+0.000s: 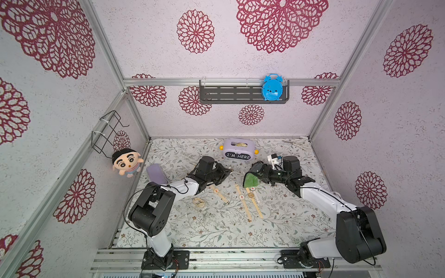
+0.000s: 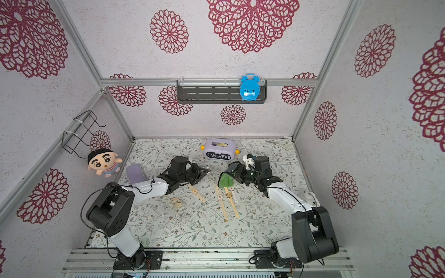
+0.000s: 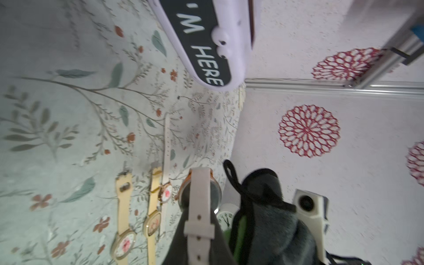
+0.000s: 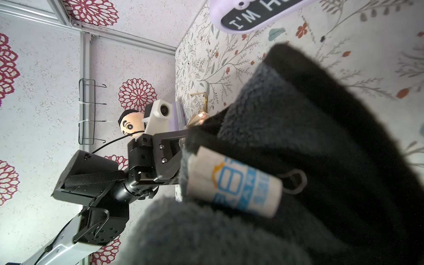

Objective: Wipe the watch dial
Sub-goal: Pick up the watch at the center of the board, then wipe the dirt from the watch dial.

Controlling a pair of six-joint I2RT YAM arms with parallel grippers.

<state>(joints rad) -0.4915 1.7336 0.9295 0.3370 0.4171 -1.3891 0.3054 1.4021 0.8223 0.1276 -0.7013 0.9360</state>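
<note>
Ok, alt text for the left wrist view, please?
A pale-strapped watch is held up close to the camera, beside a dark grey and green cloth. Several more watches lie flat on the floral mat, with a lilac box reading I'M HERE beyond them.

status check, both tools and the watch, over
Left tool shut on watch. Right tool shut on cloth, small gap to the watch in both top views. Other watches flat on mat underneath.
</note>
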